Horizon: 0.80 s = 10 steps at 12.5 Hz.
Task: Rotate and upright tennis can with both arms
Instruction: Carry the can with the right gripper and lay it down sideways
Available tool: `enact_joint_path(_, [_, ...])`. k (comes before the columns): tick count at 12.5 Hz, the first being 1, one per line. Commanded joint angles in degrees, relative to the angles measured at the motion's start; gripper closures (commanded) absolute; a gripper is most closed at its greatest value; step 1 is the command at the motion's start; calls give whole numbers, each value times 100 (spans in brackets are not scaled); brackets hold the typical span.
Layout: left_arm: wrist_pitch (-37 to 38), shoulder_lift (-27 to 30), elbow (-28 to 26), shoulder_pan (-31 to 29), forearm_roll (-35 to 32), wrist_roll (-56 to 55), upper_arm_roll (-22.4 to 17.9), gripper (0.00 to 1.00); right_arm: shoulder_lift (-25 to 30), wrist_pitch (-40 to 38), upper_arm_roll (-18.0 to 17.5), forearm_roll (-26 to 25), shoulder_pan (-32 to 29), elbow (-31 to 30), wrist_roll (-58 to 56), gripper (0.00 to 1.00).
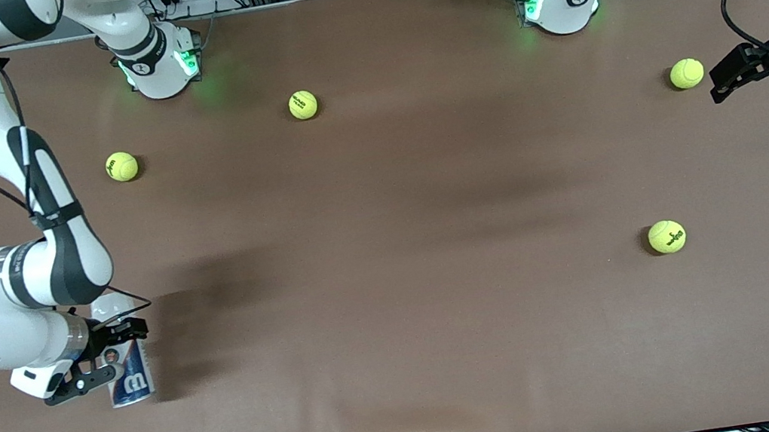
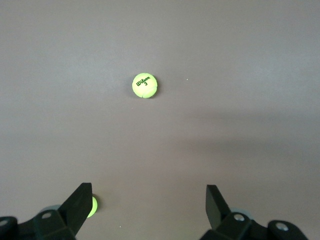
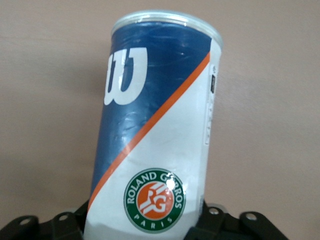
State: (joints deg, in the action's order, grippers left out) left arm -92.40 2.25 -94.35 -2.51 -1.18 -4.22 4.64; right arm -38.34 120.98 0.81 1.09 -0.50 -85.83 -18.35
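Two grippers are mine: my right gripper (image 1: 107,356) sits low near the table's right-arm end, toward the camera-side edge, and its fingers are clamped across the can (image 1: 126,361), one on each side of the label. The can is held above the table (image 1: 389,246) with its blue, W-marked end pointing toward the camera-side edge and its clear end tucked under my right wrist. In the right wrist view the can (image 3: 155,135) fills the frame, blue field with a white W at the end away from the fingers, an orange stripe slanting across, white below with a round green and orange Roland Garros badge close to my fingers (image 3: 65,225). My left gripper (image 1: 740,71) hangs at the left-arm edge of the table, fingers spread wide and holding nothing, waiting, with a ball (image 1: 686,73) just beside it. In the left wrist view my fingers (image 2: 77,207) stand well apart over bare table, a Wilson ball (image 2: 145,85) out ahead and a second ball (image 2: 92,206) peeking from beside one fingertip. Three more balls lie on the table: one (image 1: 122,166) toward the right-arm end, one (image 1: 303,104) near the right arm's base, and one (image 1: 666,236) toward the left-arm end, nearer the camera
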Motion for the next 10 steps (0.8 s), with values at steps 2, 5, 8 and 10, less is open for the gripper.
enact_joint_path(2, [108, -58, 127, -57, -75, 44, 72, 0, 352, -74, 7, 6, 470, -57, -19, 41])
enact_joint_path(5, [143, -58, 127, -57, -66, 44, 81, 0, 730, -74, 24, -38, 1260, -57, -45, 41])
enact_joint_path(8, [152, -58, 127, -65, -66, 53, 81, 0, 767, -57, 24, -126, 2279, -31, -46, 41])
enact_joint_path(10, [143, -58, 127, -65, -66, 53, 81, 0, 706, 31, 24, -363, 2991, -4, -89, 41])
